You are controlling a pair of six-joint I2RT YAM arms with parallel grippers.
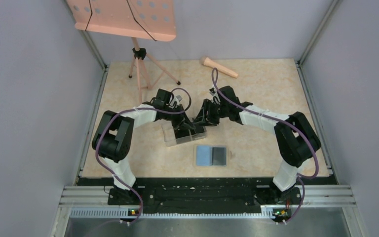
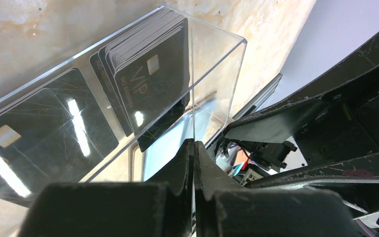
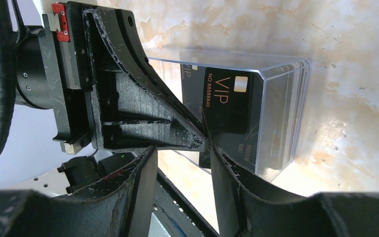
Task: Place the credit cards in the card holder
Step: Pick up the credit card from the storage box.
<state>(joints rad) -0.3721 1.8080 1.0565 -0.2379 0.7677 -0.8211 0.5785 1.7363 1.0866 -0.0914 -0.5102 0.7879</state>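
Observation:
Black VIP credit cards (image 2: 153,84) stand stacked on edge inside a long clear plastic box (image 1: 177,136); the same stack shows in the right wrist view (image 3: 232,113). Another card (image 2: 29,138) lies flat in the box. My left gripper (image 2: 193,148) is shut on a thin card over that box, seen edge-on (image 1: 190,129). My right gripper (image 3: 182,165) is open and empty just beside the box's end and the left fingers (image 3: 143,118); from above it faces the left one (image 1: 201,120). The card holder (image 1: 211,155) lies open nearer the arms, light blue inside, with a dark card on its right half.
A pink music stand (image 1: 128,19) on a tripod rises at the back left. A tan microphone-like object (image 1: 218,67) lies at the back centre. Metal frame rails (image 1: 316,123) border the beige tabletop on both sides, and a black rail runs along the near edge.

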